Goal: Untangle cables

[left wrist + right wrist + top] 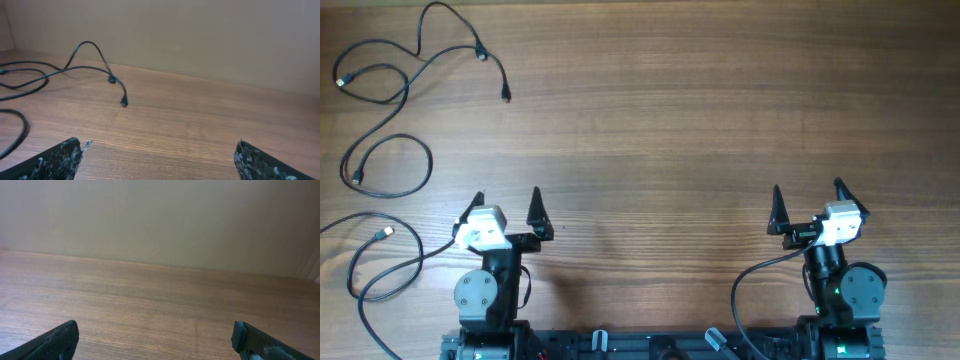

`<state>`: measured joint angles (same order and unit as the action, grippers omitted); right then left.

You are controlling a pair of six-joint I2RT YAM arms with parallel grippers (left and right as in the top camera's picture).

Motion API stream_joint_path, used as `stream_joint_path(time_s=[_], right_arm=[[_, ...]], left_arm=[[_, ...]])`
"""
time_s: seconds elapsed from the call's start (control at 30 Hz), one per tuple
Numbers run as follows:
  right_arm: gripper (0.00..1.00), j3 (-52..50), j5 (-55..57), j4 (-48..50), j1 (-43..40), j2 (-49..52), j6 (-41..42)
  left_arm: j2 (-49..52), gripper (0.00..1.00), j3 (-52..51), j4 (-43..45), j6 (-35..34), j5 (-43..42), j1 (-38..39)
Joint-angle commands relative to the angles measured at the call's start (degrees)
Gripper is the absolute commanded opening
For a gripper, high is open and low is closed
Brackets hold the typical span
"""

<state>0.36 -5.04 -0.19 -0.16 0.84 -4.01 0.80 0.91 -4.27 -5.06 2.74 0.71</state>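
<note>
You are looking at the cables (395, 137) sprawling over the table's (650, 120) left side, while the left gripper (507, 193) and right gripper (807, 186) are sitting near, jaws spread and holding nothing.

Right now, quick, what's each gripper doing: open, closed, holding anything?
Left gripper: open, holding nothing.
Right gripper: open, holding nothing.
</note>
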Motion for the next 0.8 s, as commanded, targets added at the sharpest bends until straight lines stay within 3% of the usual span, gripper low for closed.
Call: stream_joint_path(time_s=[0.0,0.13,0.77], right_arm=[[1.0,0.0,0.7,0.15,-0.31,-0.57,-0.48],[1.0,0.0,0.72,0.15,-0.31,-0.57,-0.5],[1.0,0.0,0.7,0.15,-0.31,-0.57,-0.48]], left_arm=[[-0.61,1.0,-0.59,0.24,3.21,3.13,0.24],[-0.61,1.0,-0.59,0.68,3.1,7.63,0.24],[-0.61,1.0,-0.59,0.28,8.94,3.52,0.42]])
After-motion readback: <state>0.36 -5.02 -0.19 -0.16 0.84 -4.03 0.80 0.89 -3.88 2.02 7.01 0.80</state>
